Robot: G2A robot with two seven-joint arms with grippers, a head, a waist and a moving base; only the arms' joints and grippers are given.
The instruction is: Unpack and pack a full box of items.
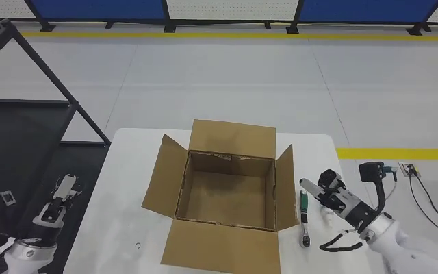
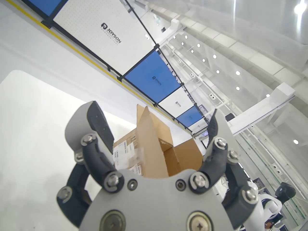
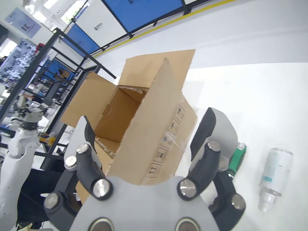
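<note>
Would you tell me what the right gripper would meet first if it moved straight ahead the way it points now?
Most likely the cardboard box: its raised side flap stands straight ahead of the right gripper, though how far off is unclear.

A white table (image 1: 120,205) spans the lower half of the frame, an open cardboard box (image 1: 226,198) at its centre. A green-handled ratchet (image 1: 304,218) lies just right of the box, and a clear bottle (image 3: 275,176) lies on its side near the ratchet.
</note>
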